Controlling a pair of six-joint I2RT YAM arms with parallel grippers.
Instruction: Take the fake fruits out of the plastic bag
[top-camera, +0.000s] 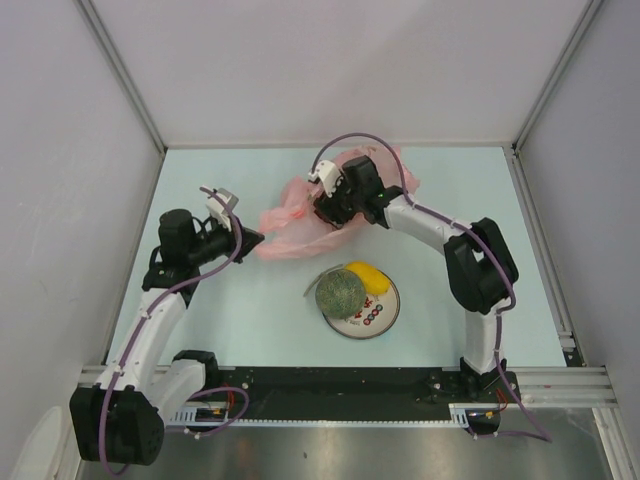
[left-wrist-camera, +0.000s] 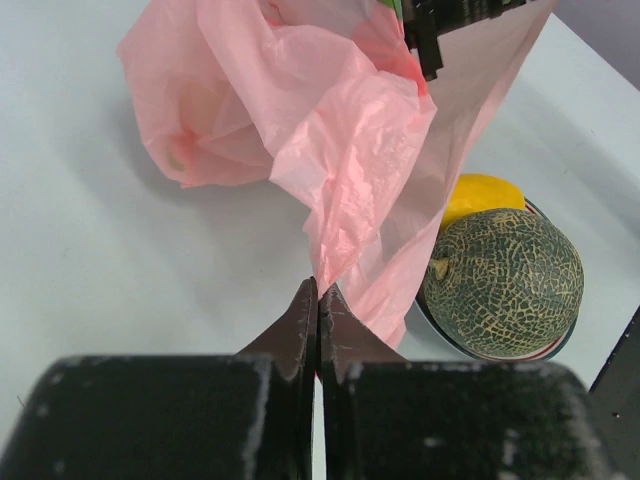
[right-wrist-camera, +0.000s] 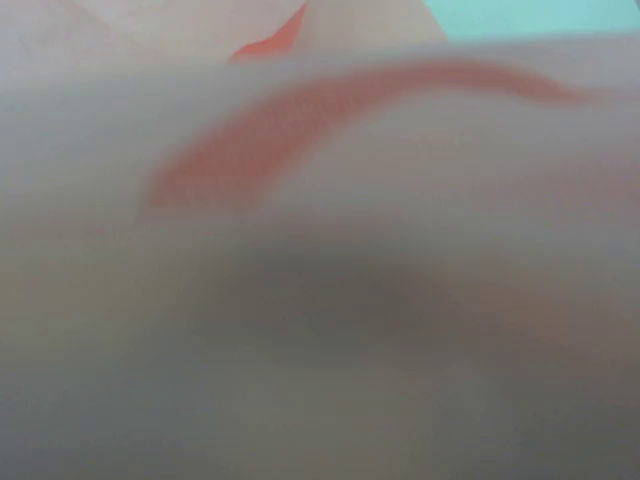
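Note:
The pink plastic bag (top-camera: 290, 215) (left-wrist-camera: 330, 130) lies crumpled at the table's middle back. My left gripper (top-camera: 256, 240) (left-wrist-camera: 319, 290) is shut on its near-left edge, with a fold of film pinched between the tips. My right gripper (top-camera: 330, 205) is pushed into the bag's right side, its fingers hidden by the film. The right wrist view shows mostly blurred pink plastic (right-wrist-camera: 320, 300) against the lens. Two fake fruits rest on the plate: a grey-green netted melon (top-camera: 340, 292) (left-wrist-camera: 500, 280) and a yellow oval (top-camera: 365, 273) (left-wrist-camera: 480, 195) behind it.
The round white plate (top-camera: 388, 308) (left-wrist-camera: 545, 350) sits in front of the bag, between the two arms. The right arm's wrist (left-wrist-camera: 450, 20) shows at the top of the left wrist view. Grey walls enclose the table on three sides.

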